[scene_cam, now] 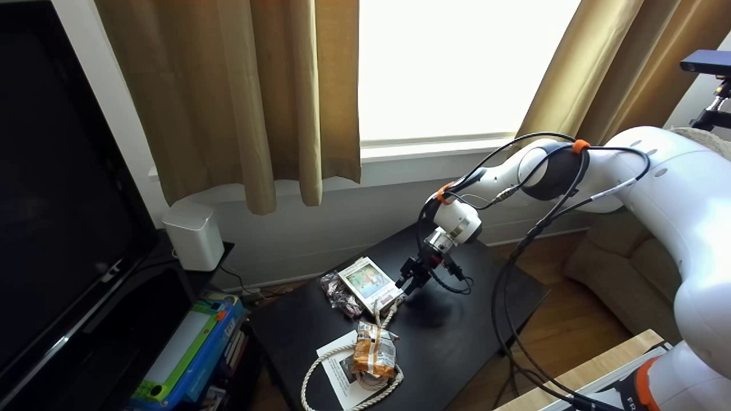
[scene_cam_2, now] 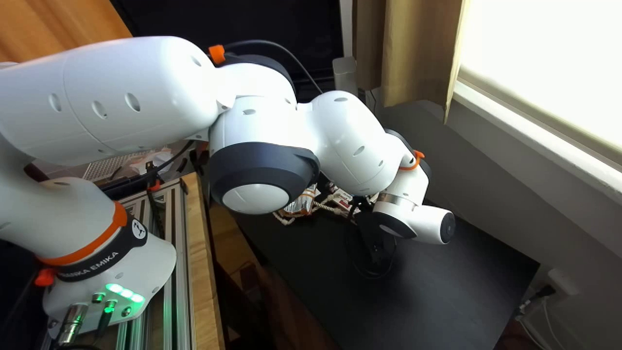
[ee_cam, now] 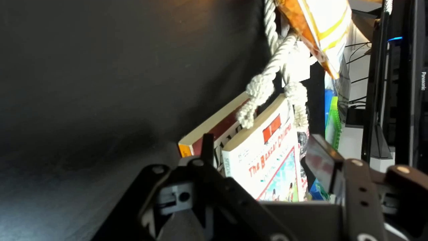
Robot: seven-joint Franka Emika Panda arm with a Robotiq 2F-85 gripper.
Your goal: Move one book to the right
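The book, a thin paperback headed The Boxcar Children, lay picture side up on a second book, directly in front of the jaws; the wrist view showed its end between the two fingers. The jaws were spread wide and held nothing. A dark strip of background was visible between one finger and the cover, while the opposite finger overlapped the second book's edge in that view; whether it touched could not be told.

The arm was stretched out from its base, bent midway and sloping down to the wrist, which hung low over the bench, just behind the jaws. These were tilted, aimed slantwise down at the book's nearest corner. In an exterior view the arm's white links hid much of them.

Knotted ends of a white rope lay at the books' edge, just ahead of the jaws. Farther off, an orange packet rested on the coiled rope, over a white printed sheet. Beside the book, away from the jaws, was a crinkled shiny bag.
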